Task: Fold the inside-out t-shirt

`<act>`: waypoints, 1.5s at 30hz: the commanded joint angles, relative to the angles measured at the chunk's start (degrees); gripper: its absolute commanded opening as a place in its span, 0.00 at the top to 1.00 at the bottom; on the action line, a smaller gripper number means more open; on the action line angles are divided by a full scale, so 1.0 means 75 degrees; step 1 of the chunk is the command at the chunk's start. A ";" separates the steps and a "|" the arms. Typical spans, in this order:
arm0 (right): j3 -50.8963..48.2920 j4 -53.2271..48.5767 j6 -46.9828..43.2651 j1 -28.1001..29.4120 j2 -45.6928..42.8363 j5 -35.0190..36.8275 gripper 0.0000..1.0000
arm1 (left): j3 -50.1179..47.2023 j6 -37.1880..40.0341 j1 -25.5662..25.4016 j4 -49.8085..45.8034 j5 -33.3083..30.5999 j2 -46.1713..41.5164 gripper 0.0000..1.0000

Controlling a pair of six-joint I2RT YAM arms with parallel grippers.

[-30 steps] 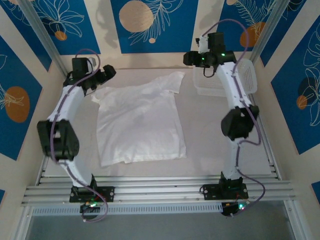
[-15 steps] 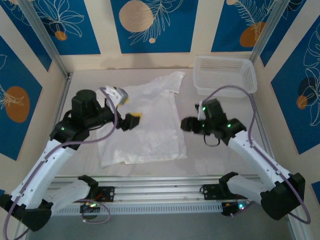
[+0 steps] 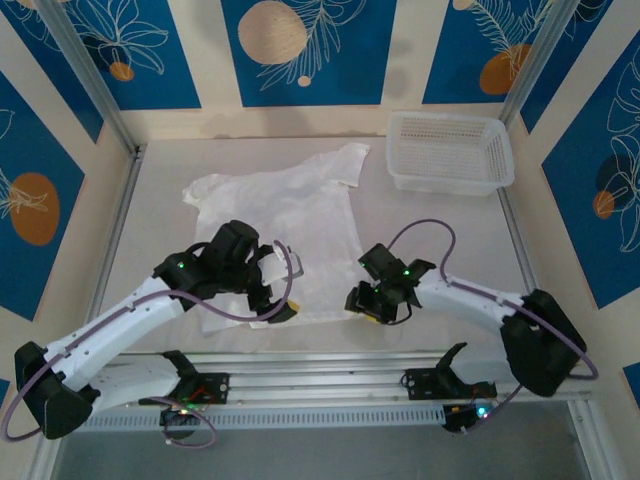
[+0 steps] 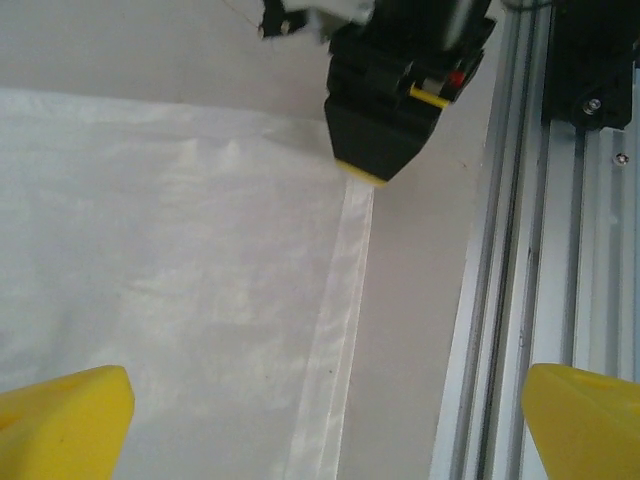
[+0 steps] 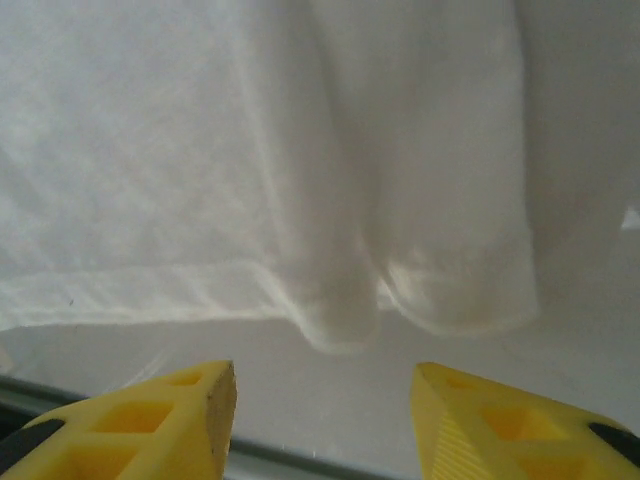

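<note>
Top external view shows the inside-out t-shirt [image 3: 285,225] lying flat on the table [image 3: 440,250], with its hem along the near edge. The left gripper [image 3: 276,306] hovers over the middle of the hem with its jaws wide apart. The right gripper [image 3: 366,306] is at the near right corner of the shirt, its jaws also apart, with no cloth between them. The step in hand seems to be taking the hem. Next, each pincer must lower, pinch the hem, and carry it toward the collar.
</note>
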 commanded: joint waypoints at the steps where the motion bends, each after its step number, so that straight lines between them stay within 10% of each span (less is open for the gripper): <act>1: 0.0204 0.0677 0.0114 0.0050 0.0608 0.0030 0.51 | -0.0118 0.0222 -0.0085 0.0414 0.0184 0.0014 0.01; 16: 0.0596 0.0294 -0.0246 0.0085 0.0829 0.0219 0.66 | -0.0481 -0.0182 -0.0179 0.1015 0.0346 0.0375 0.01; 22: 0.0715 0.0286 -0.0202 0.0080 0.0972 0.0165 1.00 | -0.0613 -0.0175 -0.0188 0.1223 0.0265 0.0485 0.01; 45: 0.1546 -0.0551 -0.0128 -0.0180 -0.0641 -0.0420 1.00 | -0.1475 -0.1046 -0.0953 0.5520 -0.1332 0.3433 0.01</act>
